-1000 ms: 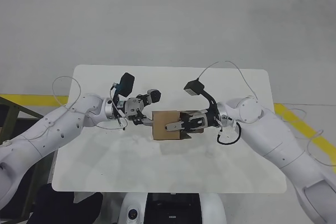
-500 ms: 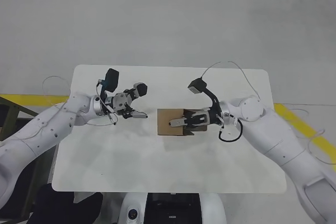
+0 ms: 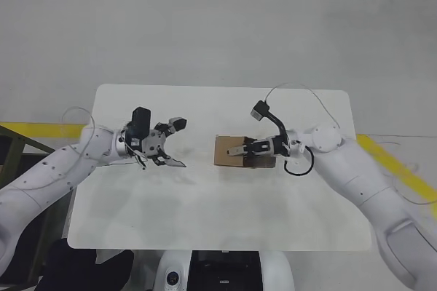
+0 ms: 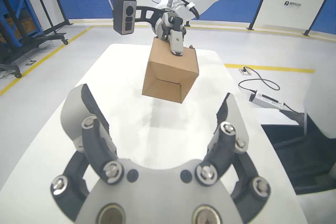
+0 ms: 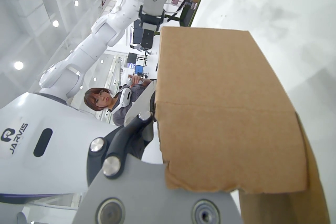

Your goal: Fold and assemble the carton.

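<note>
The carton [image 3: 229, 151] is found right of the middle of the table [image 3: 204, 218], and in the left wrist view it seems to be held well above the surface and a little tilted, with its shadow under it. Its walls are already raised into a square tube. Its long axis is laid along the line that joins the two arms. The end that is turned to the left arm is covered by folded-in flaps, and the open end is at the right gripper.

The opposite end is gripped by the right gripper [image 3: 240, 150]. The jaws are closed on a cardboard wall, with one finger [image 4: 176, 44] laid flat on the outer face. The other finger is hidden by the carton.

The left gripper [image 3: 171, 142] is held well apart from the carton, on the side of the folded-in end. Its jaws are spread wide and nothing is held between them. It is pointed roughly at that end.

It is judged that the coming move belongs to the left arm, because the folded-in end is the nearer one to it. A straight approach along the long axis would probably be needed to press the folded-in flaps there.
</note>
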Robot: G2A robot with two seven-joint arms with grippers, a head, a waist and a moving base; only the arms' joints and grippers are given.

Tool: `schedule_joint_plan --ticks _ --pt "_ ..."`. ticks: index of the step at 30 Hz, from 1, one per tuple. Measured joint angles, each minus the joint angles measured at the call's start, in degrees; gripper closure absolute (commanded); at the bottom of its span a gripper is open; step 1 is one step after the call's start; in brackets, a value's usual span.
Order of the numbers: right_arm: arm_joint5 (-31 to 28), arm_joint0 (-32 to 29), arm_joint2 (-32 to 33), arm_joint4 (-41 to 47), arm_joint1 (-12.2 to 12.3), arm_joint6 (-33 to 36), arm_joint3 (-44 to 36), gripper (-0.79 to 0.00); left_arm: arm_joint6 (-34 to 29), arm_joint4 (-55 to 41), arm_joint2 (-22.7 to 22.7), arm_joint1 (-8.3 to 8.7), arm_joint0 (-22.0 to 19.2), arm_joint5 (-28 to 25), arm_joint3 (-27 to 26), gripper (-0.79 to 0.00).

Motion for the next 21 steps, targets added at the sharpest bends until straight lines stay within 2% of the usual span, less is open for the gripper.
schedule_joint_plan --ticks 10,21 --pt "3.02 2.07 -3.82 -1.38 -5.56 -3.01 10.75 0.000 2.05 7.18 -1.61 -0.75 1.61 2.12 2.26 -0.785" --pt "3.50 3.18 -5.79 -2.83 -10.76 -3.14 18.69 0.000 0.45 9.97 -3.73 -1.98 3.39 3.35 2.74 -0.785"
